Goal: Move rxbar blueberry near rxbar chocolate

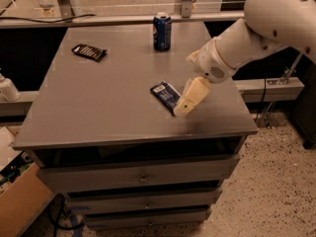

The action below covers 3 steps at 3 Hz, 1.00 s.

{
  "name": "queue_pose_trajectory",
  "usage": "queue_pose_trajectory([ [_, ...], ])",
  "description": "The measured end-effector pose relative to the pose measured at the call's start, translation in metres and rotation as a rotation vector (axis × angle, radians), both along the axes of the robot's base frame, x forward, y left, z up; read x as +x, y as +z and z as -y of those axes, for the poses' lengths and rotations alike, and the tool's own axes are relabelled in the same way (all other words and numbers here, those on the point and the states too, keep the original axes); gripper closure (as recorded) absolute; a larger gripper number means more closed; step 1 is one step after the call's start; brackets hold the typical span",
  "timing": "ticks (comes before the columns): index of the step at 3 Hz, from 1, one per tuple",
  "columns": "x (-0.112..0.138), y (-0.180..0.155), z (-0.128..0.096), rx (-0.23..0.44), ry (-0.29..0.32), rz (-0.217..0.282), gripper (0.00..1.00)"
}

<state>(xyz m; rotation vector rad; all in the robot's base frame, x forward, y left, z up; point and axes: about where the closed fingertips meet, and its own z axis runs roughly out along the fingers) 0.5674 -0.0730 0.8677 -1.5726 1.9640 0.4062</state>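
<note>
The rxbar blueberry (164, 95), a flat dark blue bar with white markings, lies on the grey table (98, 107) right of centre. My gripper (181, 108) hangs over the bar's near right end, its cream finger touching or just above the wrapper. The rxbar chocolate (89, 52), a flat black bar with pale stripes, lies at the table's far left, well apart from the blue bar.
A blue soda can (162, 31) stands upright at the table's far middle. The table's right edge is close to the gripper. A white bottle (7, 89) sits on a ledge at the left. A cardboard box (19, 201) stands on the floor lower left.
</note>
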Motion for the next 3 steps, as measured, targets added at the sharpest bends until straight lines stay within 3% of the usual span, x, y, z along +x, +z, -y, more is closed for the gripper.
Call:
queue_pose_trajectory([
  [2, 0.016, -0.045, -0.016, -0.007, 0.008, -0.033, 0.0],
  [3, 0.019, -0.059, -0.021, -0.019, 0.004, -0.057, 0.15],
])
